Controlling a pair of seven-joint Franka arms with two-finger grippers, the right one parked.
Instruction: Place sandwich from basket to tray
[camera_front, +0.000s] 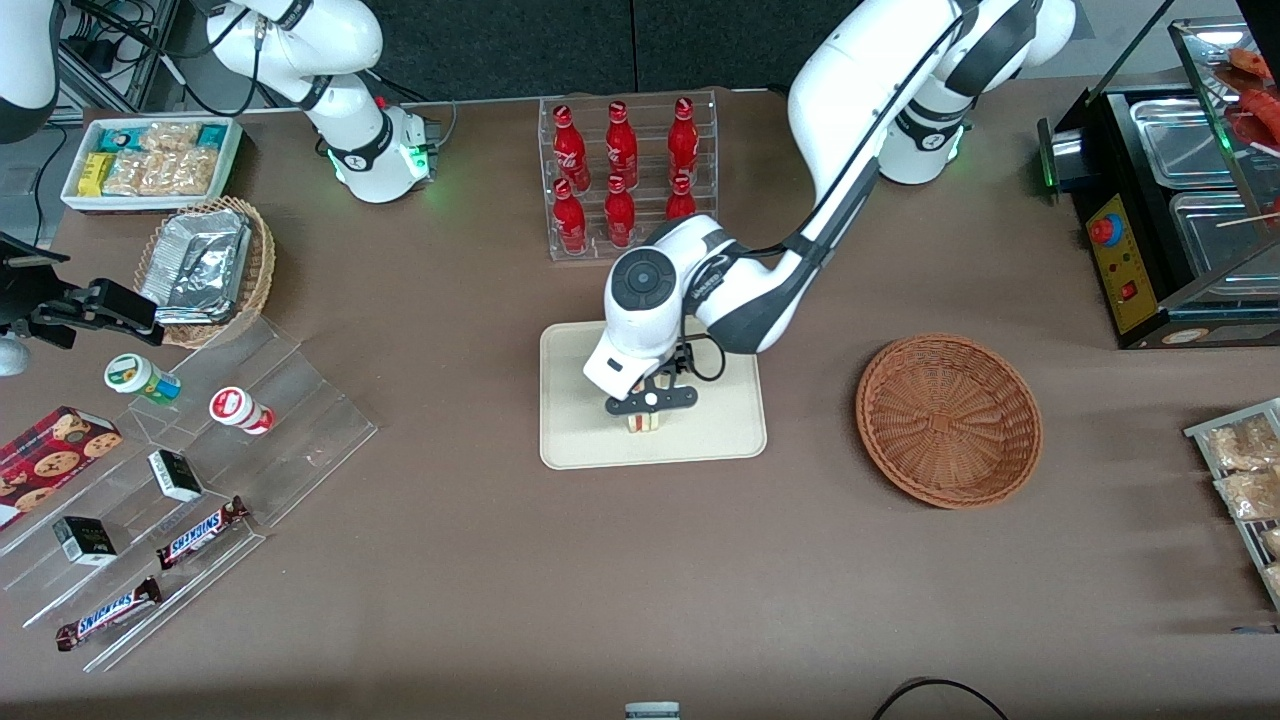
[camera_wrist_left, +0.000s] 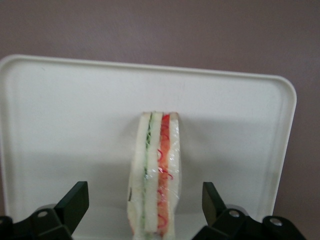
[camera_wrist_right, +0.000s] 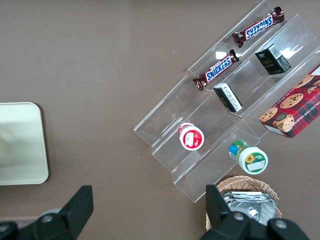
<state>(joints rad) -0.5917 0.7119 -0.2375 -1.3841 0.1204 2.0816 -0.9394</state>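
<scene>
- I see the sandwich (camera_wrist_left: 155, 175) standing on edge on the tray (camera_front: 720, 440), its striped cut side up, its long axis running toward the wrist camera.
- My gripper (camera_front: 650, 412) hangs over it with fingers (camera_wrist_left: 75, 200) spread wide, one on each side, touching neither bread face.
- The basket (camera_front: 948, 420) sits on the surface (camera_front: 500, 560) beside the tray, toward the working arm's end, with nothing in it.
- A clear rack (camera_front: 625, 175) of red bottles stands farther from the front camera than the tray.

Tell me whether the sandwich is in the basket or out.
Out. The triangular layered sandwich stands on the cream tray, between the open gripper fingers; the reddish-brown wicker basket is empty.
</scene>
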